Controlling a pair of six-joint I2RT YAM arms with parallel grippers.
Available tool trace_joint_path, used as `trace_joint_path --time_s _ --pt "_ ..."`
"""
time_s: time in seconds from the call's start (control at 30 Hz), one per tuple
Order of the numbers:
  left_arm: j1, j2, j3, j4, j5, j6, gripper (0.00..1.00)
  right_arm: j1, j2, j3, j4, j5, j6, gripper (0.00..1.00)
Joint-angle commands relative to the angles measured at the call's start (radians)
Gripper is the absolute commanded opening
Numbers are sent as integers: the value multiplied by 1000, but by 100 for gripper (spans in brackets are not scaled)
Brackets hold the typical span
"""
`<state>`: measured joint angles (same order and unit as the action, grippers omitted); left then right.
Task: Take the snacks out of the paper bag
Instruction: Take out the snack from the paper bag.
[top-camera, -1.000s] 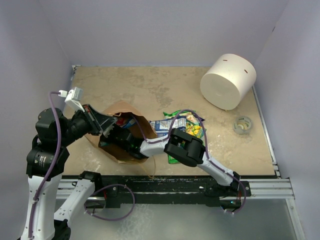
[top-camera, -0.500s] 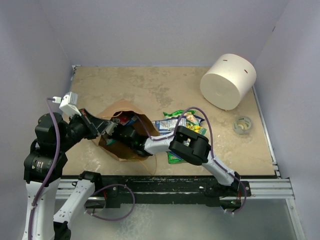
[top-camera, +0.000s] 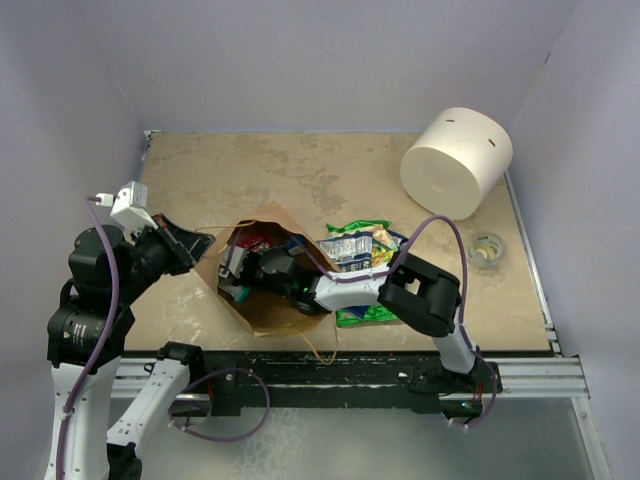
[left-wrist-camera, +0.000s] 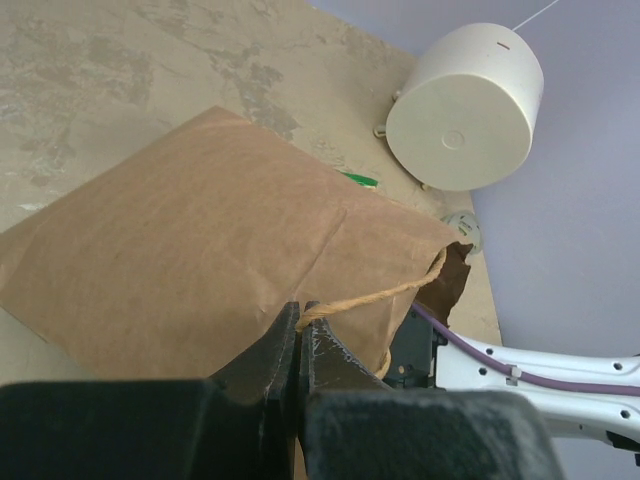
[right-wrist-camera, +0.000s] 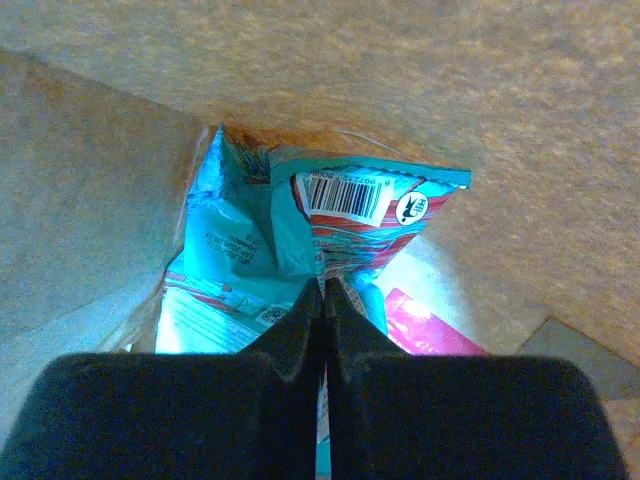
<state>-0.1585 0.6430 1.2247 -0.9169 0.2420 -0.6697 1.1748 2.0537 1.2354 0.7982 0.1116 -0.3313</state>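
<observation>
Snack (right-wrist-camera: 350, 220) in R jaws, wrist-only

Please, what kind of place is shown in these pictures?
Probably a robot test cell in a lab, not a home or shop. Plain lavender walls close in a table, two arms are bolted to a metal rail, and the paper bag and snacks look like props.

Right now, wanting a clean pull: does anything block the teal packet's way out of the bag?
Nothing visible does. The right gripper is shut on the teal packet inside the open paper bag; the left gripper pinches its handle.
</observation>
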Motion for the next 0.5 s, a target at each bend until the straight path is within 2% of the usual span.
trace_joint_path --time_s 0.0,0.27,0.47 --pt "-1 4 20 68 -34 -1 0 8 -111 -48 92 -84 40 0" --pt "-1 -12 -3 91 -58 -16 0 9 -242 -149 62 -134 3 0" --pt "-1 15 30 122 -83 13 0 10 -310 -146 11 -115 -39 0"
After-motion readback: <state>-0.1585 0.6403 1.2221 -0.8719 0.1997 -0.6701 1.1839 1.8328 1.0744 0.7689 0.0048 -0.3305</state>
